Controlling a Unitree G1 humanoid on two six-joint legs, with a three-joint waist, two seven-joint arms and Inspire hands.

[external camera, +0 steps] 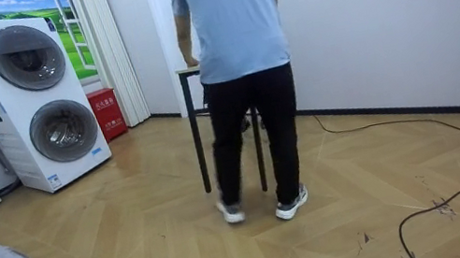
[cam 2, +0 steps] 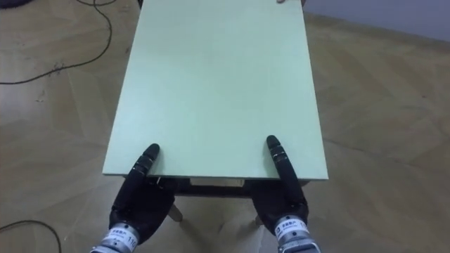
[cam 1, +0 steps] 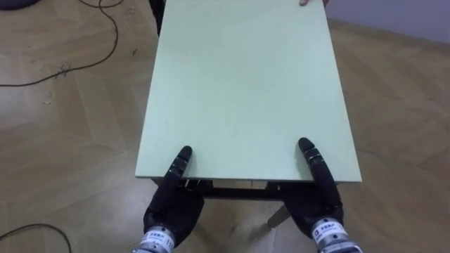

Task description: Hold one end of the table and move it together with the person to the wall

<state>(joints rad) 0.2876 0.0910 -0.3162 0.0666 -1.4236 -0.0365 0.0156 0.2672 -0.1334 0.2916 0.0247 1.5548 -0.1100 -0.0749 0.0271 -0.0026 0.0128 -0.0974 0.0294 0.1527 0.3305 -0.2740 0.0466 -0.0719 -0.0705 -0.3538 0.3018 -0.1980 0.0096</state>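
Left hand (cam 1: 174,204) and right hand (cam 1: 315,204) straddle the tabletop's (cam 1: 246,91) near edge for shared carrying; whether they clasp beneath, I cannot tell.

Home laundry corner (stacked washers (external camera: 44,95), parquet floor (external camera: 136,240)).

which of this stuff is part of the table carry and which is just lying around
In the job: table, left robot hand, right robot hand, person at the far end.
Lying about: stacked washing machines, red box, floor cable.

Pale green rectangular table (cam 1: 242,84), upright
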